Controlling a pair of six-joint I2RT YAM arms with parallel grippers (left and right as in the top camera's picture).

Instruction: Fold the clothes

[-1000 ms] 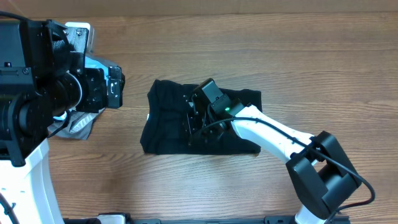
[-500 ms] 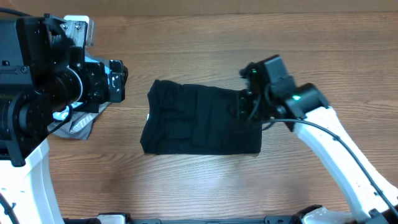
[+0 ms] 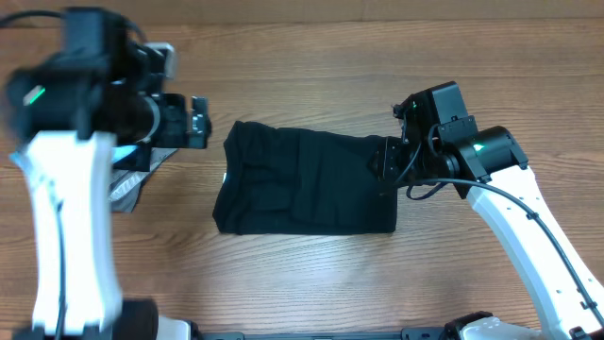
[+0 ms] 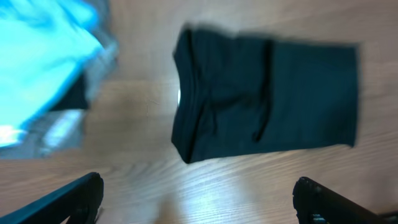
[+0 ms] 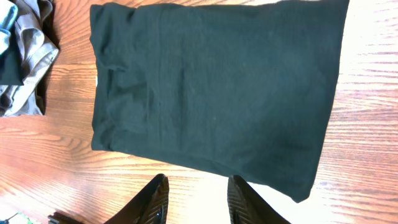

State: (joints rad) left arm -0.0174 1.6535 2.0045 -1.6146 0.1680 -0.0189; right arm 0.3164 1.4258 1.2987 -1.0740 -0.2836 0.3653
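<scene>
Shirt (image 3: 307, 181) flat on the table (image 3: 377, 57), folded into a black rectangle. R gripper (image 3: 387, 162) sits right at its near short edge, overlapping the border in the overhead view. On the R wrist cam the whole rectangle spreads just ahead of the fingertips (image 5: 198, 182), w/ bare wood in the gap between them. Its jaws are partway apart, nothing pinched, so released. L gripper (image 3: 196, 123) hangs off the opposite short edge, clear of the fabric. Its jaws are spread wide and empty, and on its blurred wrist cam the shirt is ahead, between the fingers (image 4: 198, 183). A heap (image 3: 127, 184) of grey & light-blue garments lies beside that claw, away from the shirt.
</scene>
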